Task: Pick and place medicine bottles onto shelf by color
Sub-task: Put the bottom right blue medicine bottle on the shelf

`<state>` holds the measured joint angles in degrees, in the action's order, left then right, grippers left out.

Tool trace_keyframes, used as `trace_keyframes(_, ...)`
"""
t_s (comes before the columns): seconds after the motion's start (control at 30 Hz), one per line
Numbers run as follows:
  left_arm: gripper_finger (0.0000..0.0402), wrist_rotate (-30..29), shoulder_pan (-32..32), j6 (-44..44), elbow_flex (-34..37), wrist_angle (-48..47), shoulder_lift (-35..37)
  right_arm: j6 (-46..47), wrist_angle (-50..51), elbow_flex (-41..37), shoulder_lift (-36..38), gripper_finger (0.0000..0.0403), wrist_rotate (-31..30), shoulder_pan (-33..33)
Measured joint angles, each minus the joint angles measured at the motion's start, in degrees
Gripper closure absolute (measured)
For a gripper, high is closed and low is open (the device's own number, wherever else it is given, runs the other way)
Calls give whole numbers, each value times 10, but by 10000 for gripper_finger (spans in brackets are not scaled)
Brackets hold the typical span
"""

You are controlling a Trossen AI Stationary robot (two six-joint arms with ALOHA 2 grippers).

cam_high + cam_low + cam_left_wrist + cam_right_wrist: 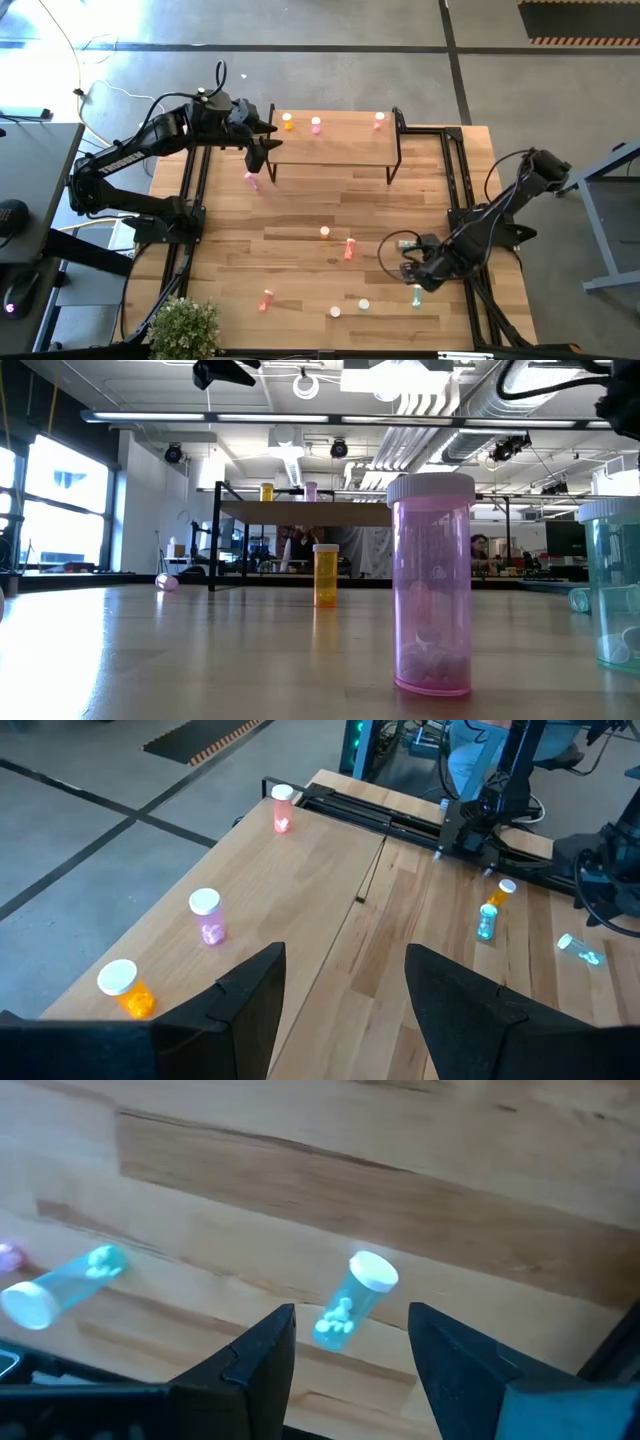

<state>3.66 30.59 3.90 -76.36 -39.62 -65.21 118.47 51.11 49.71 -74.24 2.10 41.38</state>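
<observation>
Standing on the shelf (330, 148): 3 bottles (316, 124), concrete floor (300, 40) beyond.

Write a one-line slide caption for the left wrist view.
Open left gripper hovers over the shelf, where orange, pink and red bottles stand in a row.

In the low view a teal bottle (612, 582) at three o'clock is cut off by the picture's edge. A person (480, 549) behind the table is half hidden and too small to make out. In the right wrist view a pink thing (8, 1257) at nine o'clock is cut by the edge. The plant (183, 327) at seven o'clock in the high view runs past the edge.
</observation>
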Motion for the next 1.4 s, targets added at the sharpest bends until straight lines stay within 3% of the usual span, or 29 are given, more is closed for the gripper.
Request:
trace_keyframes(0.63, 206, 0, 0, 5, 0, 0, 0, 80, -71, 0, -123, 216, 14, 49)
trace_keyframes(1.4, 206, 0, 0, 5, 0, 0, 0, 148, -87, 0, -189, 219, -1, 52)
